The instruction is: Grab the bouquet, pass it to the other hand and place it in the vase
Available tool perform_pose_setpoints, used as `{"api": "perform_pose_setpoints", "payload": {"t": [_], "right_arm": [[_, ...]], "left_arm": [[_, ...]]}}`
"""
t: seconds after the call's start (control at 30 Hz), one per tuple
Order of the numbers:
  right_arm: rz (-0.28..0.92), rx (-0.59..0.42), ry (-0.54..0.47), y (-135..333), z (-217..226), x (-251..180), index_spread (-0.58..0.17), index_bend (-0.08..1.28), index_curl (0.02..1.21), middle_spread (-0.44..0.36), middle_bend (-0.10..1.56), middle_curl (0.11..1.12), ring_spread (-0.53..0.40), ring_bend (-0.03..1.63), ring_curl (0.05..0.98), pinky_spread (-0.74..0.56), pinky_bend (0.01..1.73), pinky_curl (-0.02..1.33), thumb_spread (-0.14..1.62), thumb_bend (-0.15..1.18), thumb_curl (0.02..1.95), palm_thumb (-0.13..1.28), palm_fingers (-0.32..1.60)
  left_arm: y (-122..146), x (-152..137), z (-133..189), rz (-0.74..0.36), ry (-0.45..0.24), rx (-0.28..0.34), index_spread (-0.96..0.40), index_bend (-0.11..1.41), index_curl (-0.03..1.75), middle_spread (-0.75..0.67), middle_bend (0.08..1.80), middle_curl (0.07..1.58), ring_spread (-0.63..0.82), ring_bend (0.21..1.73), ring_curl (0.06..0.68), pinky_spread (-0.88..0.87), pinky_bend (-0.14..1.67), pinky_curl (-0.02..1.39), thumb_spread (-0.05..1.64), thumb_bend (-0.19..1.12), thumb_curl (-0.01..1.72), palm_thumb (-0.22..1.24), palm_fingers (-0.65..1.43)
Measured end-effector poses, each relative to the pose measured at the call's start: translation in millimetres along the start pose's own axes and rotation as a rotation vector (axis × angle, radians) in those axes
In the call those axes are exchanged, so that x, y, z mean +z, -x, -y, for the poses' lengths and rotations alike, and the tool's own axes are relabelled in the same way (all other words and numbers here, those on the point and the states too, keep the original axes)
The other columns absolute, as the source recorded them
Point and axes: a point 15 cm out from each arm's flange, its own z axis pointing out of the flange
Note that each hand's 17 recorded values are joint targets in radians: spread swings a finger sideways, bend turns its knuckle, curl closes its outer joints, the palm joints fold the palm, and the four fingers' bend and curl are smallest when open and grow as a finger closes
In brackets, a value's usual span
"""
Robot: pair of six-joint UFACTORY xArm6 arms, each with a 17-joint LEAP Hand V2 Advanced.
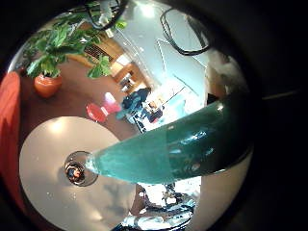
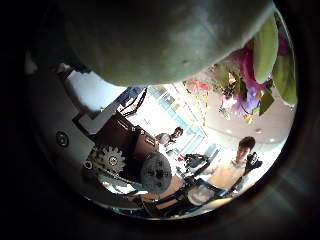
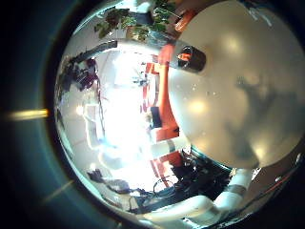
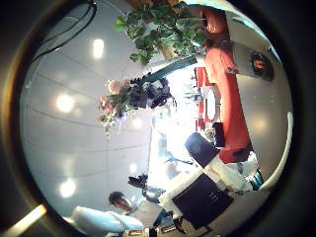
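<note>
The bouquet's wrapped stem [image 1: 183, 149] runs right across the left little finger side palm view, close to the palm. Its wrap [image 2: 160, 40] also fills much of the left thumb side palm view, with the flowers [image 2: 250, 70] at its end. My left hand [image 2: 130, 165] is shut on it, its geared parts showing under the wrap. Below the stem's tip the vase [image 1: 75, 171] stands upright on the round table [image 1: 48, 154]. My right hand [image 4: 212, 193] is apart from the bouquet and holds nothing; from it the flowers [image 4: 133, 99] appear at a distance, and the vase [image 3: 191, 59] stands on the table [image 3: 229, 105].
A potted plant [image 1: 48, 53] stands on the floor beyond the table, also seen as the plant [image 4: 163, 35]. Chairs [image 1: 101, 108] stand farther back in the room. A long seat [image 4: 227, 94] lies beside the table.
</note>
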Motion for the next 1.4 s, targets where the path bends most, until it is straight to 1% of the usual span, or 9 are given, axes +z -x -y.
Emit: {"api": "perform_pose_setpoints", "payload": {"t": [0.2,0.3,0.43,0.53,0.97,1.07,1.2,1.4], "right_arm": [[0.002,0.002,0.0,-1.2,-0.6,0.5,-0.405,0.22,0.38,-0.032,0.32,0.37,0.08,0.62,0.272,0.44,0.56,0.45,1.04,-0.02,0.57,0.74,0.16],[0.017,0.02,0.001,-7.3,-4.3,3.2,-0.406,0.2,0.38,-0.032,0.29,0.36,0.081,0.59,0.26,0.44,0.54,0.43,1.04,-0.02,0.56,0.74,0.19],[0.03,0.037,0.002,-12.9,-8.1,5.9,-0.407,0.19,0.37,-0.028,0.27,0.35,0.082,0.57,0.248,0.45,0.52,0.4,1.04,-0.02,0.55,0.74,0.21],[0.03,0.038,0.0,-13.5,-7.6,5.7,-0.404,0.18,0.37,-0.031,0.26,0.35,0.083,0.55,0.242,0.45,0.5,0.39,1.03,-0.02,0.54,0.75,0.23],[0.024,0.038,-0.011,-19.0,-3.5,4.7,-0.403,0.18,0.35,-0.027,0.22,0.35,0.084,0.5,0.224,0.45,0.47,0.34,1.03,-0.02,0.53,0.76,0.28],[0.018,0.038,-0.02,-21.5,-1.1,3.9,-0.402,0.18,0.34,-0.027,0.21,0.35,0.084,0.49,0.222,0.45,0.46,0.33,1.03,-0.02,0.53,0.76,0.29],[0.022,0.042,-0.018,-23.7,0.1,3.9,-0.406,0.18,0.34,-0.031,0.2,0.35,0.084,0.49,0.22,0.45,0.46,0.32,1.03,-0.02,0.53,0.76,0.3],[0.021,0.048,-0.019,-27.7,2.7,4.8,-0.403,0.18,0.34,-0.032,0.19,0.35,0.079,0.47,0.216,0.45,0.45,0.3,1.03,-0.02,0.53,0.77,0.31]], "left_arm": [[31.0,8.5,1.0,0.0,0.013,-0.052,-0.66,0.85,1.1,-0.45,1.25,0.87,-0.39,1.51,0.539,-0.63,1.09,1.08,1.13,0.07,0.77,0.99,1.09],[49.0,11.5,2.1,0.013,0.014,-0.073,-0.66,0.84,1.11,-0.45,1.25,0.87,-0.39,1.51,0.538,-0.64,1.08,1.1,1.13,0.06,0.78,0.99,1.09],[76.6,19.7,2.3,0.012,0.019,-0.116,-0.66,0.83,1.12,-0.45,1.25,0.87,-0.39,1.51,0.537,-0.65,1.06,1.12,1.13,0.05,0.79,1.0,1.09],[89.9,22.1,1.6,0.006,0.022,-0.14,-0.67,0.82,1.13,-0.45,1.25,0.87,-0.39,1.51,0.536,-0.65,1.06,1.13,1.13,0.04,0.79,1.0,1.09],[118.9,34.0,-12.1,-0.012,0.043,-0.202,-0.69,0.78,1.16,-0.45,1.24,0.87,-0.39,1.5,0.535,-0.68,1.03,1.17,1.14,0.01,0.8,1.02,1.1],[121.5,34.5,-14.3,-0.013,0.044,-0.205,-0.69,0.78,1.17,-0.46,1.24,0.87,-0.39,1.5,0.535,-0.69,1.02,1.18,1.15,0.0,0.8,1.02,1.1],[127.5,38.5,-21.1,-0.02,0.051,-0.228,-0.7,0.77,1.18,-0.46,1.24,0.87,-0.39,1.5,0.535,-0.7,1.02,1.18,1.15,-0.01,0.81,1.01,1.1],[131.8,39.6,-23.2,-0.02,0.054,-0.236,-0.7,0.77,1.19,-0.46,1.23,0.87,-0.39,1.5,0.533,-0.71,1.01,1.19,1.15,0.0,0.81,1.02,1.1]]}}
